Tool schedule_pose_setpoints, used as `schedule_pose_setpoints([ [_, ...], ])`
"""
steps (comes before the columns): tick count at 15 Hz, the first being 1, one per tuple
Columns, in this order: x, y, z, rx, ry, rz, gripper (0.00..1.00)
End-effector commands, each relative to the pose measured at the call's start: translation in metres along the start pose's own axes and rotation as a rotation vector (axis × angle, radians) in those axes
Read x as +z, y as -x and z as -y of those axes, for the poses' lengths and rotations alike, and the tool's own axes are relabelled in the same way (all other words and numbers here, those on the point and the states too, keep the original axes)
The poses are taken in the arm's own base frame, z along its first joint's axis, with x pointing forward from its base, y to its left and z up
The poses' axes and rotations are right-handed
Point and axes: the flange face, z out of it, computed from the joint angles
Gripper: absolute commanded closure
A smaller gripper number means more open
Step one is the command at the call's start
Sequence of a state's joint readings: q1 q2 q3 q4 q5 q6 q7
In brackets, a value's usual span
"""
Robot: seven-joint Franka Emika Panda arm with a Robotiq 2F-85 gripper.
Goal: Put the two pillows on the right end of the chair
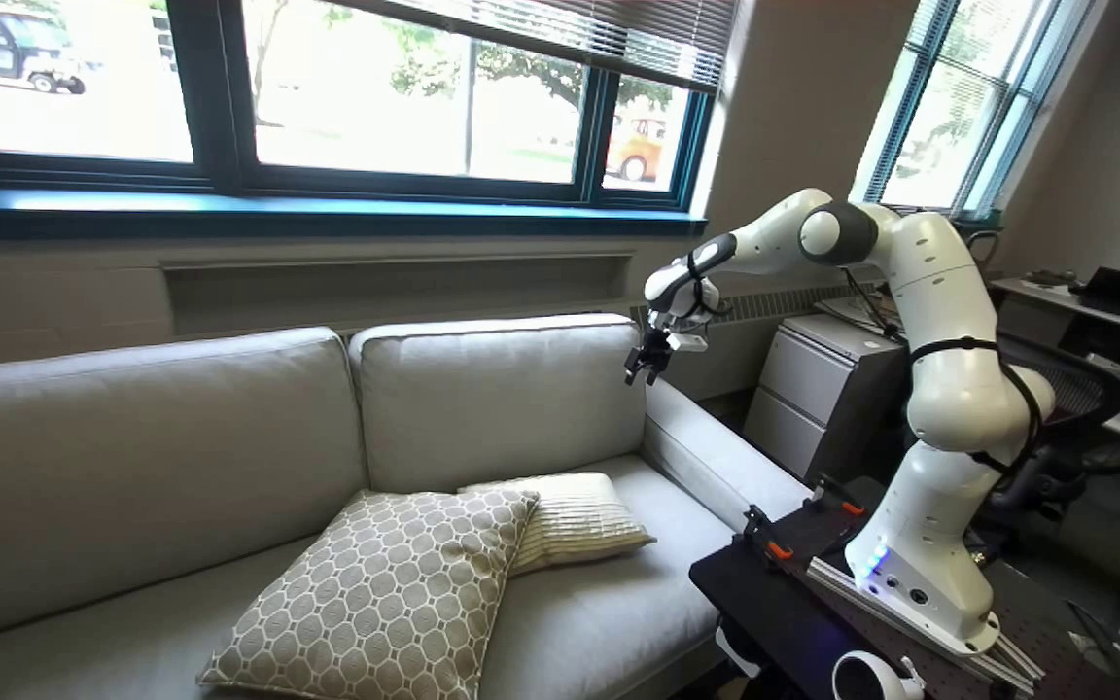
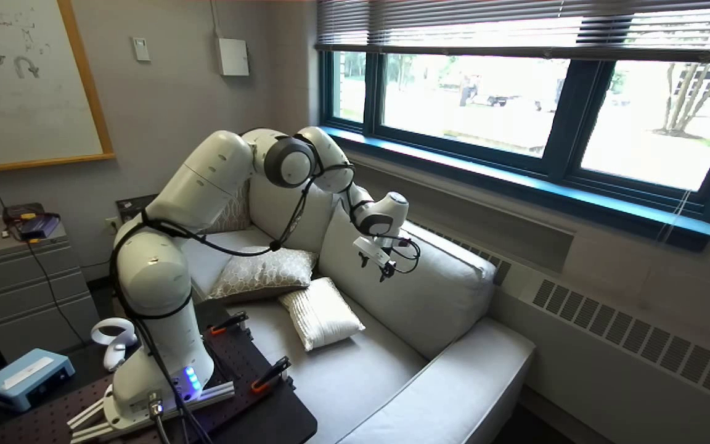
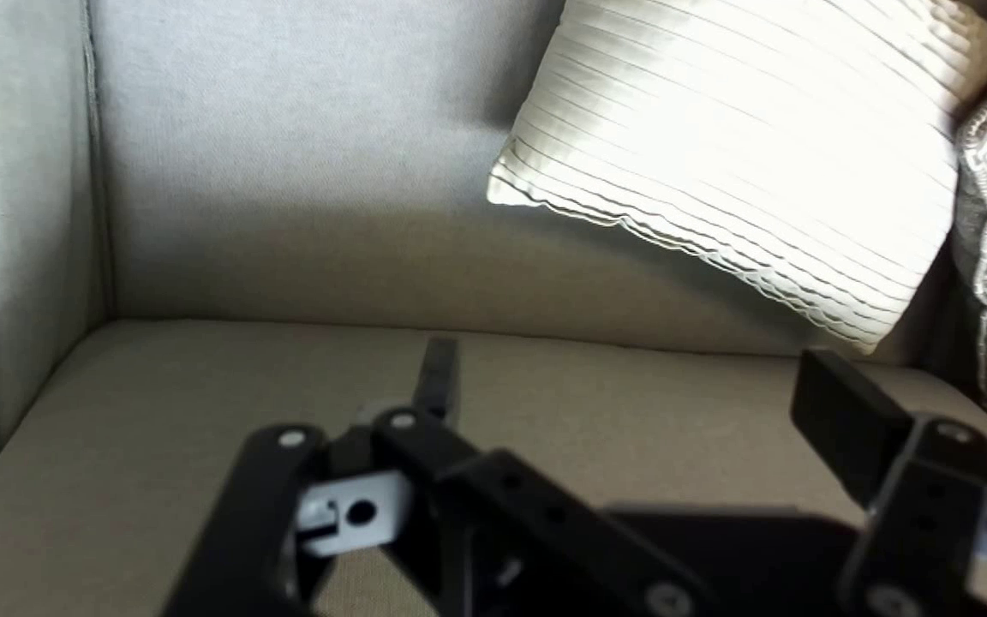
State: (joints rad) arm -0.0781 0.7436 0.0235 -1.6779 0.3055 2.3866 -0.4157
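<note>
Reading progress from all three views. See pincer [image 3: 631,377] released, spread wide at the fingers [image 3: 846,428], grasping nothing. Hangs in air beside the back cushion [image 1: 497,399], high above the seat [image 1: 589,622]. Find cream pillow [image 2: 323,314] below pincer, lying on the seat, reaching one corner toward the back cushion. Find tan pillow [image 1: 385,593] below pincer too, but farther off, toward the middle of the sofa [image 1: 268,467], close to the cream one; cannot tell about contact. Note armrest [image 2: 447,382] on pincer's side away from tan pillow, parted from cream pillow by a stretch of seat.

Taking this armrest, near pincer, as the sofa's right end (facing it): judge neither pillow fully placed. Might call cream pillow partway there; would call tan pillow undone. Remaining, probably: shift cream pillow from beneath pincer over to the armrest, bring tan pillow in from beyond, then raise pincer away. On a looser reading of "end", could pass cream pillow as done already.
</note>
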Motion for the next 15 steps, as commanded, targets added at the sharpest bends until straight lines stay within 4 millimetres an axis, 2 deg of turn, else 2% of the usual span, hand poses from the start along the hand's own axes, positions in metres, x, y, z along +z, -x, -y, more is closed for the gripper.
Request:
schedule_pose_setpoints([
  [1,-0.002,-0.002,0.000,-0.001,0.000,-0.001,0.00],
  [5,-0.004,-0.006,0.002,-0.021,-0.004,-0.010,0.00],
  [7,0.004,-0.015,0.003,-0.045,-0.022,-0.016,0.00],
  [11,0.040,-0.039,0.008,-0.104,-0.126,-0.027,0.00],
  [15,0.101,-0.049,0.002,-0.137,-0.237,0.011,0.00],
])
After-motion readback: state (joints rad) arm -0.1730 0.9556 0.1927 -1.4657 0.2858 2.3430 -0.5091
